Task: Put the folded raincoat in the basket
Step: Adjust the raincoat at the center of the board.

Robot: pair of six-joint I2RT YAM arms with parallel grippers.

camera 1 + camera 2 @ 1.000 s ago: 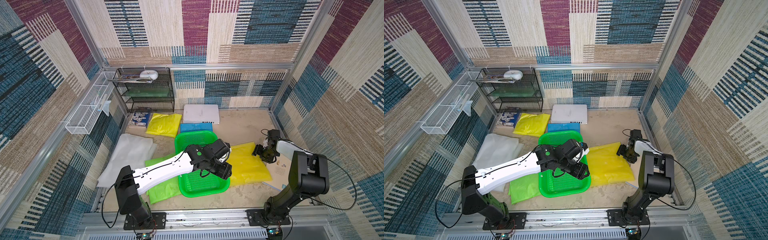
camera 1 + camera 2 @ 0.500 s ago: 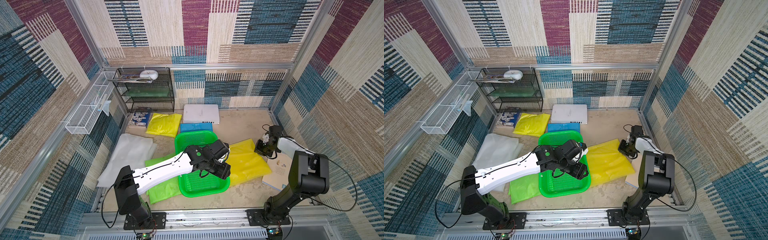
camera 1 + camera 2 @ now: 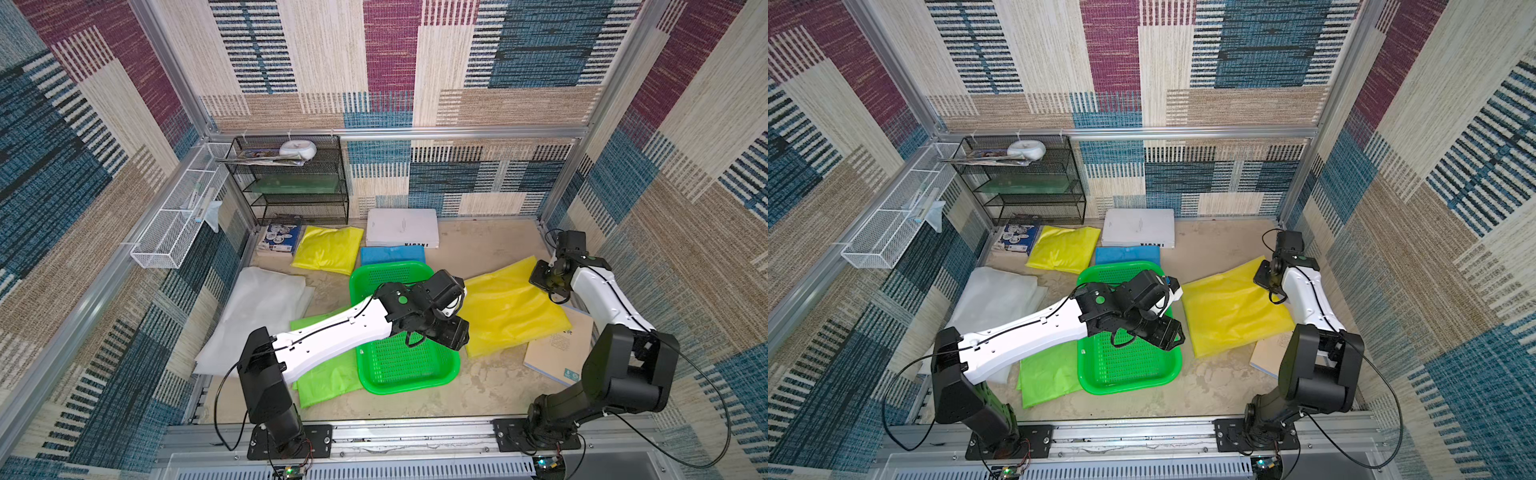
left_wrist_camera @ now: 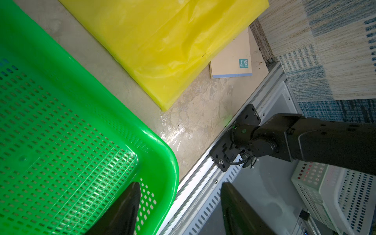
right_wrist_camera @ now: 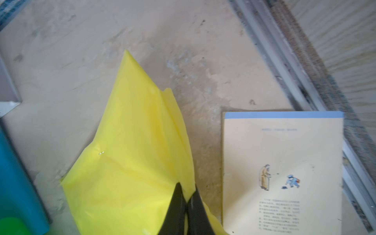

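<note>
Right wrist view showed the right gripper (image 5: 186,193) pinched tight on an edge of the folded yellow raincoat (image 5: 132,152), beside a cream picture book (image 5: 282,162) on the counter (image 5: 183,40). In both top views the raincoat (image 3: 511,307) lay outside the green basket (image 3: 411,388), just to its right, its near right corner overlapping the book. The left gripper (image 4: 179,184) hung over the basket's near right corner, jaws apart, holding nothing

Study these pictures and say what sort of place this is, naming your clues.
Probably a robot test cell: patterned wall panels in an aluminium frame, a left arm and right arm bolted to a front rail, and props like the basket and yellow raincoat.
</note>
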